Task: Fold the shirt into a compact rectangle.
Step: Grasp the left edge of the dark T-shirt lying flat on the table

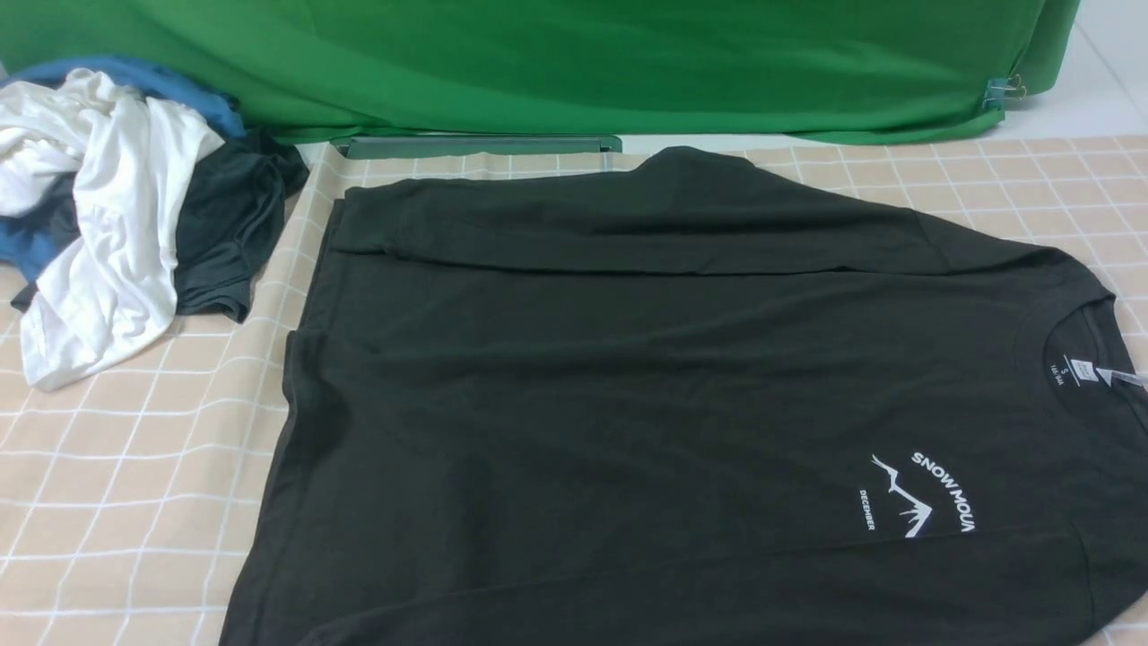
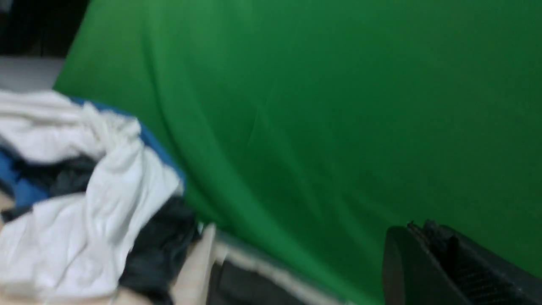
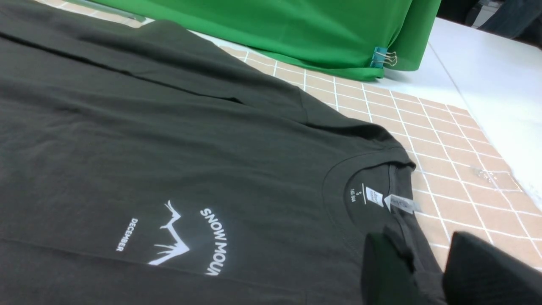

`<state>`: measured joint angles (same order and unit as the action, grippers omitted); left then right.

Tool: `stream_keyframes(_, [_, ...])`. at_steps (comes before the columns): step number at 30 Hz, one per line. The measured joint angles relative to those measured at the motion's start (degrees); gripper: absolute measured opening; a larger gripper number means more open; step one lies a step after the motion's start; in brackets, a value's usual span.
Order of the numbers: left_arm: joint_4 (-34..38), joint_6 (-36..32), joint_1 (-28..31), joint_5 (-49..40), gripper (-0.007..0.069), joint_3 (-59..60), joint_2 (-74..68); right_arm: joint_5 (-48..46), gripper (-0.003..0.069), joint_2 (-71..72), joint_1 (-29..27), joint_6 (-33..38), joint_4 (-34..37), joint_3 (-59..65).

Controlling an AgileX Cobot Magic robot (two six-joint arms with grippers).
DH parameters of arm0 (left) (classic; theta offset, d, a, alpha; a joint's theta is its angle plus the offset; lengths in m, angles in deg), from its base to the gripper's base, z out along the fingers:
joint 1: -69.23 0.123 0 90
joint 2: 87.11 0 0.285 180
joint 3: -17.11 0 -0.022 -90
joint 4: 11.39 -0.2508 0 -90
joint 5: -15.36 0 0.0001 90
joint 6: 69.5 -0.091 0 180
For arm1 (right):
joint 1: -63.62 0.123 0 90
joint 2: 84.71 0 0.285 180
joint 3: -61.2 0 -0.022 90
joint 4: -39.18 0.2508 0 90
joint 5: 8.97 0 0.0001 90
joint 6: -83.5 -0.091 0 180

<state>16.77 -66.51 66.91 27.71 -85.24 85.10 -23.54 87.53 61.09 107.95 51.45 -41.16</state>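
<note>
Lying flat, shirt (image 1: 628, 377), long axis left-right, collar (image 1: 1029, 345) pointing right

The far edge is closed off by the green backdrop (image 1: 574, 63), and a green bar (image 1: 475, 145) is laid at its foot. The far left corner is blocked by a pile of clothes (image 1: 117, 206), with only a narrow gap between it and the shirt (image 1: 628, 377). Bare checked cloth (image 1: 117, 467) is left free at the near left and at the far right beyond the collar.

Shirt (image 1: 628, 377): "SNOW MOUN", "DECEMBER"; neck print (image 3: 358, 193) perhaps "S".
</note>
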Motion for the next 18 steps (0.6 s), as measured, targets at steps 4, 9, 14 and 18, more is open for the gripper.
stream_keyframes(4, [0.45,6.59,0.00,12.31,0.0022,0.00,0.02,0.00,0.0251,0.00,0.00,0.00,0.00,0.00])
stream_keyframes(9, [-2.29,13.27,0.00,14.59,0.0022,-3.52,0.07,1.38,0.0251,0.00,0.00,0.00,0.00,0.00])
stream_keyframes(14, [-5.24,13.39,0.00,-8.30,0.0022,-17.24,-4.64,5.12,0.0251,0.00,0.00,-3.28,4.45,0.00])
stream_keyframes(18, [-9.35,9.46,0.00,-33.00,0.0022,-29.13,-18.87,13.09,0.0251,0.00,0.00,-16.16,14.65,0.00])
